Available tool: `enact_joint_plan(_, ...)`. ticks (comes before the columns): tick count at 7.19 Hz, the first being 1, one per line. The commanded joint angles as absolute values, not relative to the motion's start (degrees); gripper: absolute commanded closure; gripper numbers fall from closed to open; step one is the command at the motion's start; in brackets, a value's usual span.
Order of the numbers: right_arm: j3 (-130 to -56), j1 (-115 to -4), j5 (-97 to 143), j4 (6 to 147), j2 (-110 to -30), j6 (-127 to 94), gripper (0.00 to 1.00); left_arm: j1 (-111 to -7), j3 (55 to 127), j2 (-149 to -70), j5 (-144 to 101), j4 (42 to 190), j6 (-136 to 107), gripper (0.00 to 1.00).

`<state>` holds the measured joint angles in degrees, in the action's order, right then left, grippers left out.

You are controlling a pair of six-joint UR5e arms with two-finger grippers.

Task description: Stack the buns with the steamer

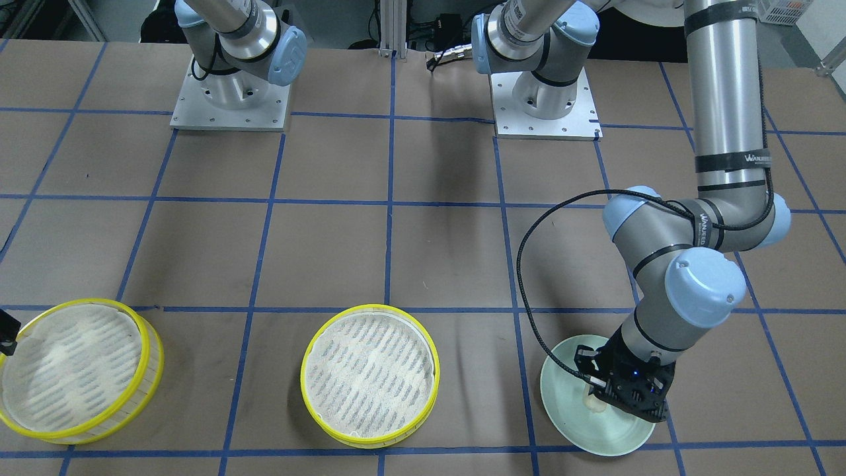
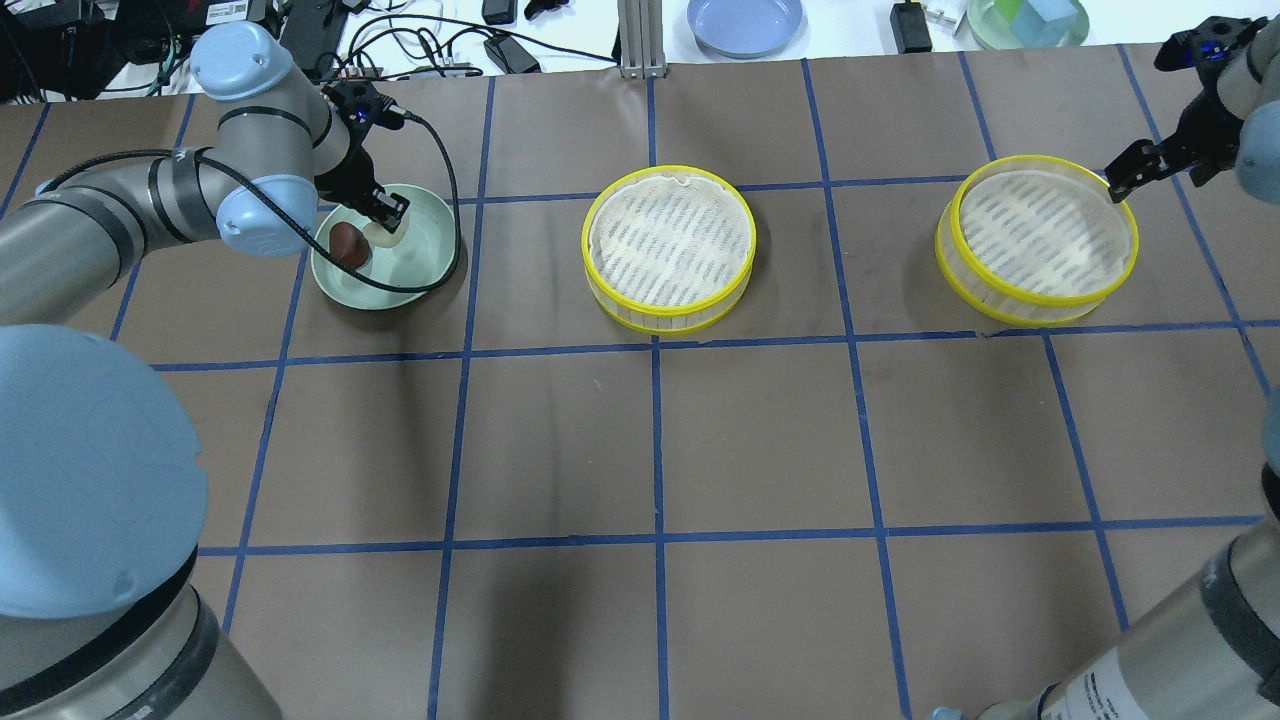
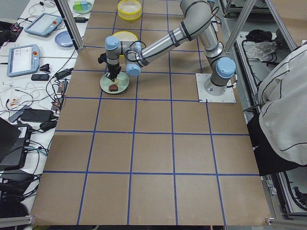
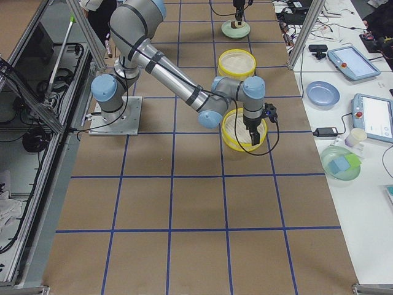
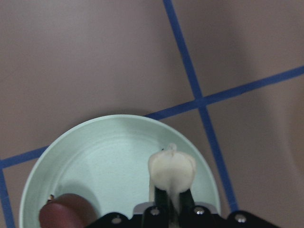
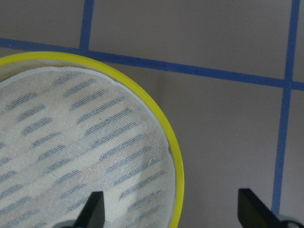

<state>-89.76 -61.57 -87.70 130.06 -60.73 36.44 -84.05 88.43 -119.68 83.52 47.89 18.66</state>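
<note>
Left gripper (image 5: pixel 172 197): fingers narrow, pinched on the cream bun (image 5: pixel 172 168) at its near end, over the green plate (image 5: pixel 109 152). The grip runs across the bun's short width, probably so the soft piece sits squarely between the pads. Cannot tell whether the bun is clear of the plate floor.

Brown bun (image 5: pixel 66 211): lies in the same plate, just beside the gripper and apart from the fingers.

Right gripper (image 6: pixel 173 211): fingers wide, one over the liner and one outside the yellow rim of the right tier (image 2: pixel 1035 235), so they straddle its wall. No contact shows. Judged as lined up to pinch the wall, ready to lift this tier.

Middle tier (image 2: pixel 665 315): stands between plate and right tier, well apart from both, with its liner bare. Likely the drop spot for the buns, with the other tier going on top afterwards.

Writing: a black band on the left arm (image 1: pixel 727 158) carries white lettering that looks like "WANJEED", too small to be sure. A label low on the right arm (image 2: pixel 1150 660) is unreadable.
</note>
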Motion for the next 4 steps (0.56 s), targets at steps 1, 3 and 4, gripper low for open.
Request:
enact_joint_plan(1, -89.74, -61.26, -86.92, 130.69, -58.02, 37.09, 0.01, -91.81, 86.66, -118.30, 76.42, 47.64, -8.58, 1.00)
enact_joint_plan(3, -89.74, -59.95, -87.36, 130.78, -56.26, 39.46, 0.31, -95.78, 86.83, -120.40, 66.85, 43.27, -20.16, 1.00)
enact_joint_plan(4, -89.74, -59.42, -87.28, 130.69, -56.08, 39.46, 0.55, -97.11, 86.92, -121.72, 63.32, 43.16, -23.17, 1.00)
